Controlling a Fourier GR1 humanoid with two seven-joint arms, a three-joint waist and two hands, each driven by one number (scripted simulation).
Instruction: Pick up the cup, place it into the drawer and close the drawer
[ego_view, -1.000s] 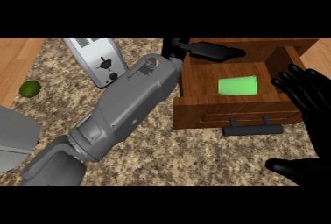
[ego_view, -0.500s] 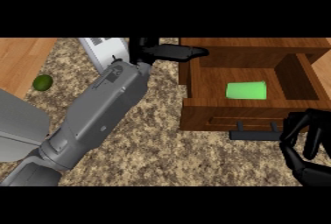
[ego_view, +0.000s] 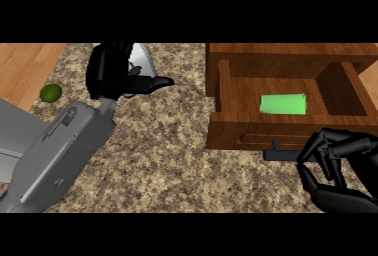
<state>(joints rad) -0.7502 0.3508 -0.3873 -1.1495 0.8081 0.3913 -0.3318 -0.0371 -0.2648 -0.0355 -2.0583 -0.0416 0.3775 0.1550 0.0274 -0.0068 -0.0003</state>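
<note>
Head view: one cup (ego_view: 283, 104), bright green and lying on its side, rests on the floor of the open wooden drawer (ego_view: 240, 97) at the upper right. Nothing else lies in the drawer with it. The drawer's front panel faces the lower edge of the view, and its one dark handle (ego_view: 280, 155) sticks out below.

The right hand (ego_view: 336, 170) comes in from the lower right with its fingers curled at the handle's right end (whether they actually clasp the bar cannot be told). The left hand (ego_view: 118, 75) hangs over the speckled counter (ego_view: 177, 150) at the upper left, fingers bent and holding nothing, partly covering a white appliance (ego_view: 142, 60).

One small green fruit (ego_view: 50, 93) sits near the left edge, well apart from the drawer.
</note>
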